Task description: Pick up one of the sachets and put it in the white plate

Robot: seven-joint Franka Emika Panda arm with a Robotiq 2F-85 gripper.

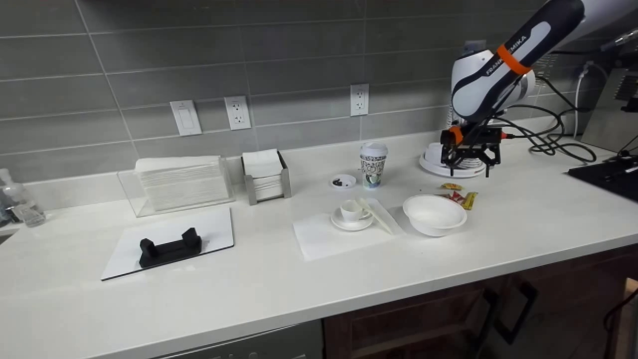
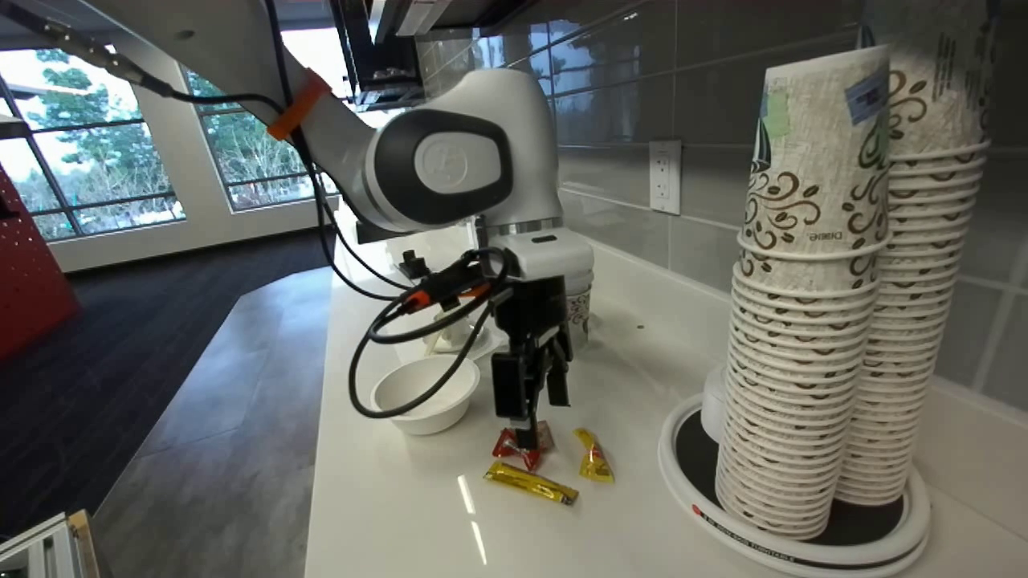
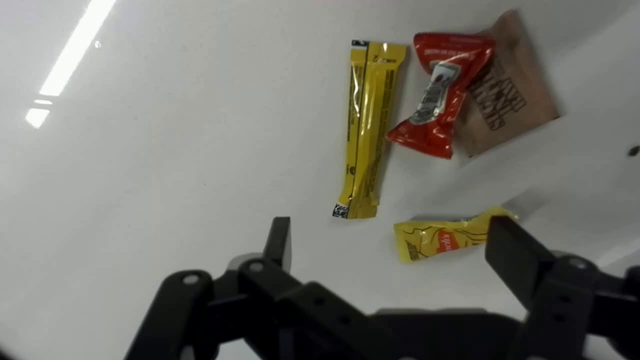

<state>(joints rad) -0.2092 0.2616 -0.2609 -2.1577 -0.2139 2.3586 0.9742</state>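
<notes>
Several small packets lie on the counter. A yellow sachet with a red mark (image 3: 430, 241) lies under the space between my fingers in the wrist view, its right end partly hidden by the right finger. It also shows in both exterior views (image 1: 451, 186) (image 2: 594, 459). A longer yellow stick sachet (image 3: 367, 130), a red sachet (image 3: 440, 95) and a brown sugar packet (image 3: 507, 100) lie close by, the red one partly over the brown. The white bowl-like plate (image 1: 434, 229) (image 2: 426, 419) stands beside them, empty. My gripper (image 3: 390, 225) (image 1: 469, 173) is open and empty above the counter.
A saucer with a small cup (image 1: 351, 226) stands on a napkin near the bowl. A lidded paper cup (image 1: 373, 167) and a small dish (image 1: 343, 181) stand near the wall. Tall cup stacks stand on a round white turntable (image 2: 679, 466). Cables loop beside my wrist.
</notes>
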